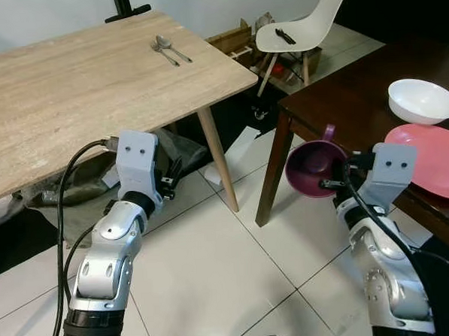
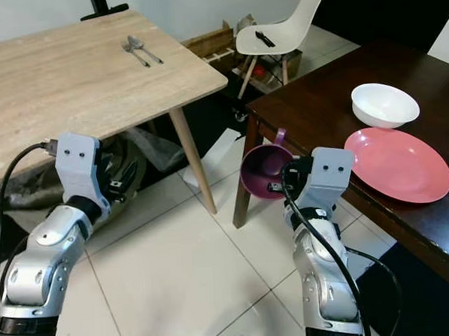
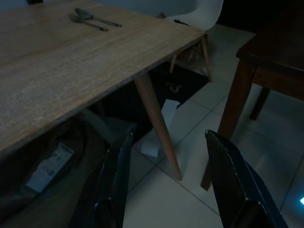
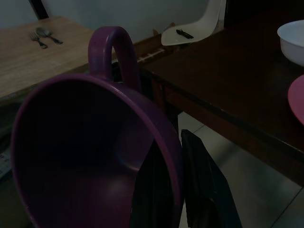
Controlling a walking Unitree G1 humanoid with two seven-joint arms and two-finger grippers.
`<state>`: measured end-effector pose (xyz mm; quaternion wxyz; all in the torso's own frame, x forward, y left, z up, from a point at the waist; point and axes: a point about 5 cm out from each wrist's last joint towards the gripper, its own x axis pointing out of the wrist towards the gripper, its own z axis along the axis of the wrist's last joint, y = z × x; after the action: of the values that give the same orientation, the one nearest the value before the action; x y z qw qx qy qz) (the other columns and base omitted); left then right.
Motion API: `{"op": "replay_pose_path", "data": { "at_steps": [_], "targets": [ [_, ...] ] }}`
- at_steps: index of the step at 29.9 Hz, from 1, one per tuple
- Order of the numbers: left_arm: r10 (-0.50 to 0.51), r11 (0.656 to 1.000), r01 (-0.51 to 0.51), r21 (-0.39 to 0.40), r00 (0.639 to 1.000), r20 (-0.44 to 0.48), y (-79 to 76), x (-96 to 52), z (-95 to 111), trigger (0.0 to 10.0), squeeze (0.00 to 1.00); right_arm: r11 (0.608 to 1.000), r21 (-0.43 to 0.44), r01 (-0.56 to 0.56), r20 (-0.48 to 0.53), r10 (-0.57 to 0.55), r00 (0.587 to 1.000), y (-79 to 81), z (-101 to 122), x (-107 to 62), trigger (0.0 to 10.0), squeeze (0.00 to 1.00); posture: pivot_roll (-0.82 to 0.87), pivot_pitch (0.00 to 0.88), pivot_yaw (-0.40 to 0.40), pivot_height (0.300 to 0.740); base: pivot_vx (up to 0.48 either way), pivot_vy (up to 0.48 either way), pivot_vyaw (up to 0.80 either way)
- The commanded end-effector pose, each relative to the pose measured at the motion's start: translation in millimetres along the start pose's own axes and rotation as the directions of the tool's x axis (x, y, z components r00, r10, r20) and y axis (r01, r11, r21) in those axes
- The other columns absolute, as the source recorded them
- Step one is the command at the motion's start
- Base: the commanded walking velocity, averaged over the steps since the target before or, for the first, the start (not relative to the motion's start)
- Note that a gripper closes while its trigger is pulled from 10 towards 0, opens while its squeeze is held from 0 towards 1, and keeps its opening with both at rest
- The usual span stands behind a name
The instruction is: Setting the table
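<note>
My right gripper (image 1: pixel 332 179) is shut on the rim of a purple cup (image 1: pixel 315 164), held tilted in the air beside the corner of the dark wooden table (image 1: pixel 349 94); the cup (image 4: pixel 90 142) looms close in the right wrist view. A white bowl (image 1: pixel 422 100) and a pink plate (image 1: pixel 431 159) rest on that dark table. On the light wooden table (image 1: pixel 69 86) lie a spoon (image 1: pixel 171 46) and a fork (image 1: pixel 163 53) near its far corner. My left gripper (image 3: pixel 166 190) is open below the light table's edge, holding nothing.
A white chair (image 1: pixel 300 28) with a dark utensil (image 1: pixel 285 36) on its seat stands at the back. Bags and clutter (image 1: pixel 82 183) lie under the light table. White floor tiles (image 1: pixel 245 265) stretch between the two tables.
</note>
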<state>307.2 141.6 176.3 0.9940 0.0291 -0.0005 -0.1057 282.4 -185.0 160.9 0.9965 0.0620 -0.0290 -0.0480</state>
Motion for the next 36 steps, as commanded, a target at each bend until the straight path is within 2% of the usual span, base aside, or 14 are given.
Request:
{"op": "replay_pose_path", "data": {
  "at_steps": [1,36],
  "targets": [
    [-0.007,1.000,0.007,-0.008,1.000,-0.007,-1.5,0.3,-2.3,10.0,0.00,1.000,-0.010,0.019,-0.012,-0.019,1.000,-3.5,-3.6,-1.3,10.0,0.00,-0.16,0.000,0.074,0.740,0.000,0.000,-0.80],
    [-0.008,1.000,0.008,-0.010,1.000,-0.011,-2.4,-1.6,-3.4,10.0,0.00,0.999,-0.005,0.032,-0.020,-0.032,0.999,-5.6,-5.2,-2.5,10.0,0.00,-0.16,0.002,0.069,0.740,0.000,0.000,0.00]
  ]
}}
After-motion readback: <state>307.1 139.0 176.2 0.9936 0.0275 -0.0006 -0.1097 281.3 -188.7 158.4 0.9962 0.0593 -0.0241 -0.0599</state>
